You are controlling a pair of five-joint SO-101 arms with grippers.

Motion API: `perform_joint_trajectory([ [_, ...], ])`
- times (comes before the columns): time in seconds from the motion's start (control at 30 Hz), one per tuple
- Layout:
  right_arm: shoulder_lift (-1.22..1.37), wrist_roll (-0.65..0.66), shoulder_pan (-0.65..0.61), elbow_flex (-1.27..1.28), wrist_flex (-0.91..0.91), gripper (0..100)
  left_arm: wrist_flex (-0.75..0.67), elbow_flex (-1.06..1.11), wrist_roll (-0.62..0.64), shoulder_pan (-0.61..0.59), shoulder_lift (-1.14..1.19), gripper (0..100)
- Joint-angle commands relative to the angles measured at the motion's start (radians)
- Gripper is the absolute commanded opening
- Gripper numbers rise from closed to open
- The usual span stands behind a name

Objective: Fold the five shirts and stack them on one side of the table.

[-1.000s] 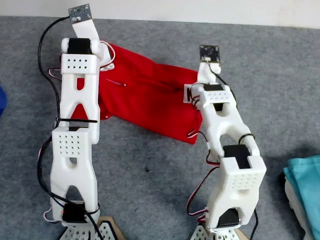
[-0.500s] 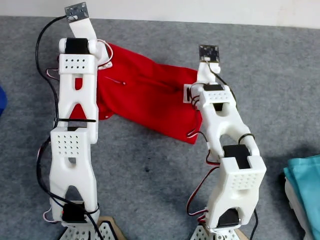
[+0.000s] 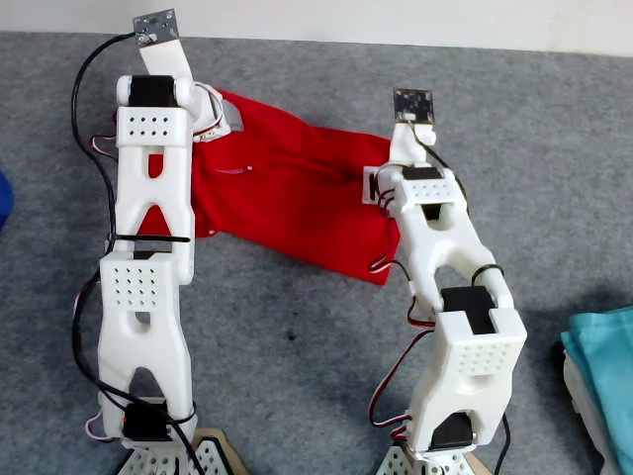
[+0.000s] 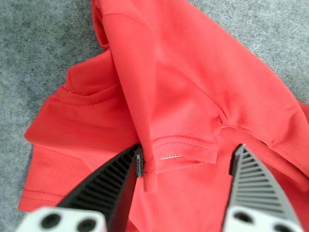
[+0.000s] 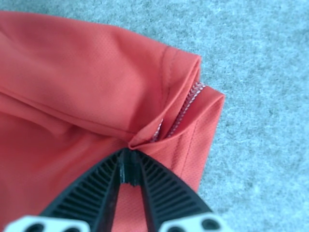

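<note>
While the red shirt [image 3: 287, 198] is lying across the upper middle of the grey desk [image 3: 297, 346], the right pincer [image 5: 129, 166] is pinching a fold near its hem, jaws closed tight, and the left pincer [image 4: 189, 152] is gaping wide over a seam ridge. Teal cloth [image 3: 605, 366] is sitting at lower right.

2 white perforated arms [image 3: 148, 198], black cables [image 3: 73, 99], black ribbed fingers [image 4: 104, 186].

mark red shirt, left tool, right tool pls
red shirt [image 3: 297, 198], high view, flat middle of the fabric between the arms.
left tool [image 4: 189, 152], left wrist view, gap midway between its open fingertips.
right tool [image 5: 129, 163], right wrist view, closed tips pinching a shirt fold.
</note>
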Motion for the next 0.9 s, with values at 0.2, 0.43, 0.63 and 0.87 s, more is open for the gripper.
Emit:
perform_joint_trajectory([
  [0.2,-0.013,0.012,0.008,-0.044,-0.015,0.6,0.005,-0.012,-0.015,0.004,0.031,13],
  [0.43,-0.013,0.014,0.008,-0.044,-0.015,0.6,-0.035,-0.015,-0.015,-0.002,0.036,0],
  [0.63,-0.013,0.014,0.018,-0.044,-0.015,0.6,-0.032,-0.093,-0.009,-0.001,-0.007,1],
  [0.87,-0.013,0.006,0.021,-0.047,-0.015,1.6,-0.031,-0.193,-0.008,-0.007,-0.008,1],
])
